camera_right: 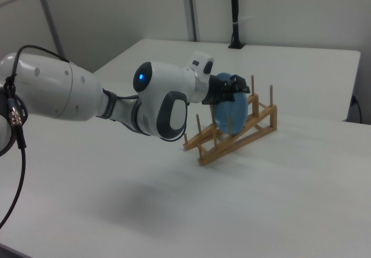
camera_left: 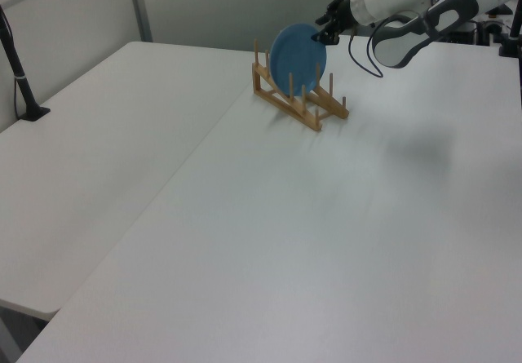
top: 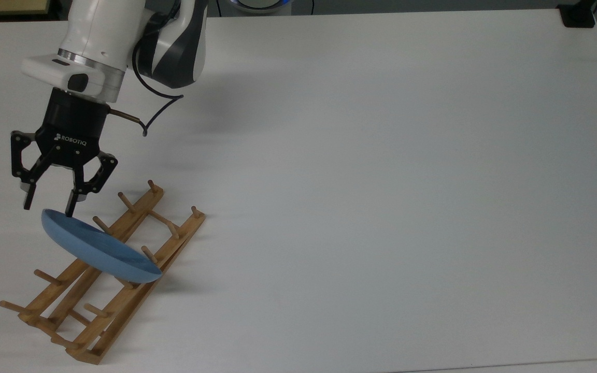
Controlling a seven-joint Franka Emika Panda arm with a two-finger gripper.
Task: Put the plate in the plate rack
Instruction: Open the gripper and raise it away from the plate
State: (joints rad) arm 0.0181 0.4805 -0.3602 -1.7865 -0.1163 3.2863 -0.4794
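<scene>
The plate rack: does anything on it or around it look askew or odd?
Nothing stands out. The round light-blue plate stands on edge between the pegs of the light-brown wooden plate rack, leaning a little. The end effector is open at its rim.

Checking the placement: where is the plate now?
At the top view's lower left, the plate stands between pegs of the plate rack, just below the open gripper.
</scene>
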